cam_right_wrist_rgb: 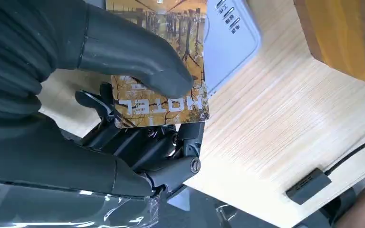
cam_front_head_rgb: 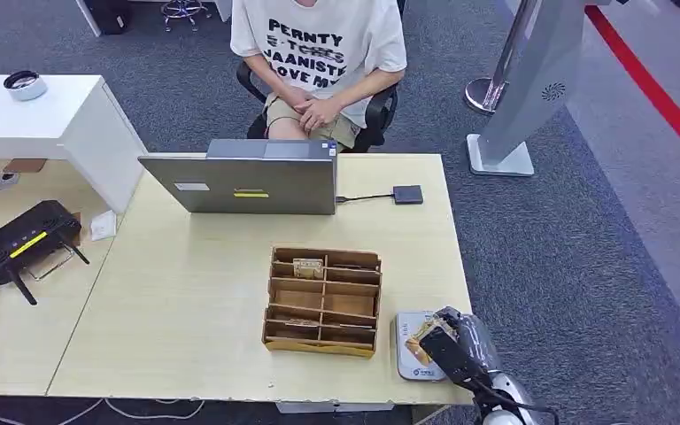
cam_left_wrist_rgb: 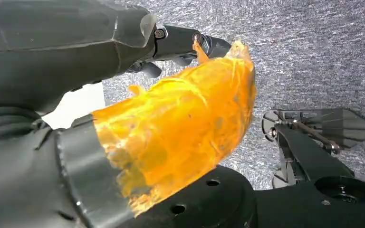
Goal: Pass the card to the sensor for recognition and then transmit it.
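My right hand (cam_front_head_rgb: 457, 347) hangs over the table's front right corner and pinches a brown-and-yellow hotel card (cam_front_head_rgb: 421, 339). The card sits just above the grey-white card sensor (cam_front_head_rgb: 410, 363); whether it touches is unclear. In the right wrist view the thick thumb (cam_right_wrist_rgb: 133, 54) presses the card (cam_right_wrist_rgb: 171, 104), printed HOTEL, onto the darker fingers (cam_right_wrist_rgb: 142, 142), with the sensor (cam_right_wrist_rgb: 230, 40) right behind it. My left hand (cam_left_wrist_rgb: 185, 42), its thumb wrapped in orange tape, hangs over grey carpet with nothing in it.
A wooden divided box (cam_front_head_rgb: 323, 303) holding more cards stands left of the sensor. A grey laptop (cam_front_head_rgb: 252, 181) and a small dark hub (cam_front_head_rgb: 408, 194) lie further back on the pale table (cam_front_head_rgb: 195, 292). A person sits behind the laptop. A black router (cam_front_head_rgb: 27, 243) is at far left.
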You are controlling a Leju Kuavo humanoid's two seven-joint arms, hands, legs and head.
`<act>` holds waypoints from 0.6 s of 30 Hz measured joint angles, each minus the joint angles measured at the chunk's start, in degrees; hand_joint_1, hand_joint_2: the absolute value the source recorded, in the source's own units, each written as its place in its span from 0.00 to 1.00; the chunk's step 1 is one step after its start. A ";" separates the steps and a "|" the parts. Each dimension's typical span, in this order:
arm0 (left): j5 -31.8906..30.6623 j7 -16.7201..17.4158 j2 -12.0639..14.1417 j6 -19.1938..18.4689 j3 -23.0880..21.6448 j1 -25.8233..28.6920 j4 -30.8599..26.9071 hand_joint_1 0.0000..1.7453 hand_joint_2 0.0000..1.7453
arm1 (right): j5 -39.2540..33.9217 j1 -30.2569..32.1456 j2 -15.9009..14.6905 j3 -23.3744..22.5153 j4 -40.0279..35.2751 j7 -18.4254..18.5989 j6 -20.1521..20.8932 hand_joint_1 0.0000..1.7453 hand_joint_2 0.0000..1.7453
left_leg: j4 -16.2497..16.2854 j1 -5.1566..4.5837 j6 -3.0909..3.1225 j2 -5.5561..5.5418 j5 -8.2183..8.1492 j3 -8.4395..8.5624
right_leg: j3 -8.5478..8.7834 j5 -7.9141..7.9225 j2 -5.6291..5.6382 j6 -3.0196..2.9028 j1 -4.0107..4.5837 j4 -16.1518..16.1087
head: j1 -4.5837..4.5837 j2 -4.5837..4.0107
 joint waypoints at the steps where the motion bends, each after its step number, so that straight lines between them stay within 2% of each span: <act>1: 0.00 0.00 0.00 0.00 0.00 0.00 0.00 0.00 0.00 | 0.00 0.01 0.00 0.00 0.00 0.00 -0.07 1.00 1.00 | 0.00 0.00 0.00 0.00 0.00 0.00 | 0.00 0.00 0.00 0.00 0.00 0.00 | 0.00 0.00; 18: -0.17 0.24 0.00 0.04 0.04 0.00 0.02 0.00 0.00 | -0.57 0.04 -0.28 0.48 0.00 0.20 -0.74 1.00 1.00 | 0.00 0.00 0.00 0.00 0.00 0.03 | 0.02 0.00 0.01 0.00 0.00 0.00 | 0.00 0.00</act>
